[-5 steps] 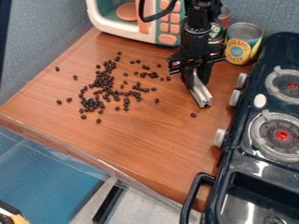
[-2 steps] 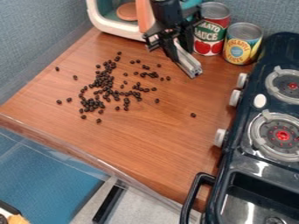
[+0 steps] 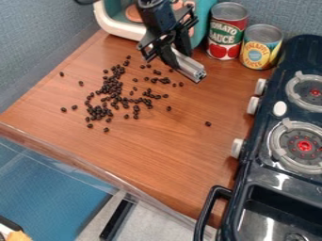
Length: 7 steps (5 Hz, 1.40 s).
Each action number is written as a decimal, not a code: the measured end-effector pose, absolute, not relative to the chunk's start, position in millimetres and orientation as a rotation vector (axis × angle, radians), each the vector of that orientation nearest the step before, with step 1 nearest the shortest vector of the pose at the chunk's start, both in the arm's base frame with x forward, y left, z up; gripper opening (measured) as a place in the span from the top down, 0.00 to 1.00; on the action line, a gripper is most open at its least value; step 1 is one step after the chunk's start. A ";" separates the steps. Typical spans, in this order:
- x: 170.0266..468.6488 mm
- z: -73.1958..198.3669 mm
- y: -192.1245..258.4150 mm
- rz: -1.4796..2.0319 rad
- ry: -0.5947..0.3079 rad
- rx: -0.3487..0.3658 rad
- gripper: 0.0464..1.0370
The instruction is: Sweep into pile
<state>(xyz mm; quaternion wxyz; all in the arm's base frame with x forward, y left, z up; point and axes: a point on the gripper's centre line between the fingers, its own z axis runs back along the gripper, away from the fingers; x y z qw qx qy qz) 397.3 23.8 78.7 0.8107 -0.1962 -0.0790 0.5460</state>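
My gripper (image 3: 179, 57) hangs over the back of the wooden counter, in front of the toy microwave. It is shut on a silver-grey bar (image 3: 189, 68), which slants down to the right. Dark beans (image 3: 110, 89) lie spread over the left and middle of the counter, densest in a band to the left of and below the gripper. One stray bean (image 3: 208, 124) lies apart on the right, and a few more are scattered at the far left.
A toy microwave (image 3: 118, 29) stands at the back left. Beside it are a tomato sauce can (image 3: 227, 32) and a yellow can (image 3: 260, 49). A dark toy stove (image 3: 283, 155) with a sink runs along the right. The counter's front edge (image 3: 104, 173) crosses the lower left.
The gripper has moved up and left with the bar, from near the cans to in front of the microwave, uncovering the tomato sauce can. The beans look unmoved.
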 end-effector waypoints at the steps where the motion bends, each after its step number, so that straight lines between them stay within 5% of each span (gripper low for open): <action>1: 400.4 81.8 36.5 1.257 -0.190 -0.438 0.70; 4: 434.4 78.4 64.6 1.387 -0.212 -0.441 0.70; 7: 443.3 41.5 78.6 1.439 -0.201 -0.346 0.70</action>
